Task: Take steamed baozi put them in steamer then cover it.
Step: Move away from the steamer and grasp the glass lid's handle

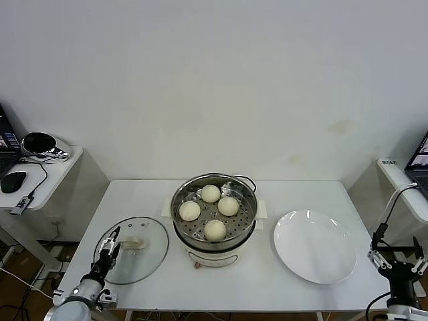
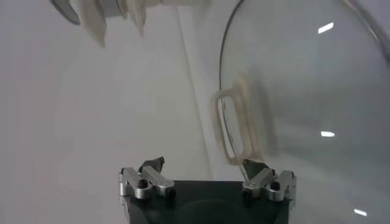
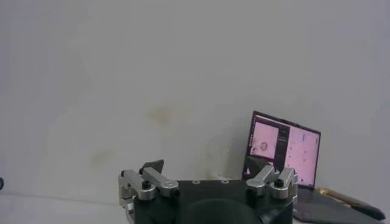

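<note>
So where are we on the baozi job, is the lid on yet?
Not yet. All four baozi already sit on the tray inside the steamer, and the plate is bare. The left gripper is open over the cover, near its handle. Grasping, lifting and covering remain. The right gripper is parked right of the table.

No readable text anywhere

We find no legible words, brands or numbers; the laptop screen (image 3: 283, 149) beyond the right end effector (image 3: 207, 182) shows only windows too small to read.
</note>
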Controlling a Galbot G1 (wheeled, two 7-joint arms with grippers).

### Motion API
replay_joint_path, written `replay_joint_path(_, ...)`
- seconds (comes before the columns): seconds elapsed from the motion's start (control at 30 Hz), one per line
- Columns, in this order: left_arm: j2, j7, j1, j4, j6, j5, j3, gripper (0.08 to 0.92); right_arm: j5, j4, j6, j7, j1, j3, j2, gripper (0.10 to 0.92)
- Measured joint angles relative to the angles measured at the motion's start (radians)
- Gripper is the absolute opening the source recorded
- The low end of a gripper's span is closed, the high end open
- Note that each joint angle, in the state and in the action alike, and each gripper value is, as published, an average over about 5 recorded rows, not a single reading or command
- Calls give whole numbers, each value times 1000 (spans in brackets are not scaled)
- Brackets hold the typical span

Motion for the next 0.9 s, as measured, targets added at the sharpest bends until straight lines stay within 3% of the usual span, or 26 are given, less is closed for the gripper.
replay_joint_path(0.37, -6, 5, 0, -17, 0, -14, 21, 823, -6, 0, 1, 1, -2, -3, 7, 823)
replay_joint_path(0.9, -18, -6, -88, 60, -3, -43, 63, 823, -16, -3, 8, 0, -7, -10, 14, 823)
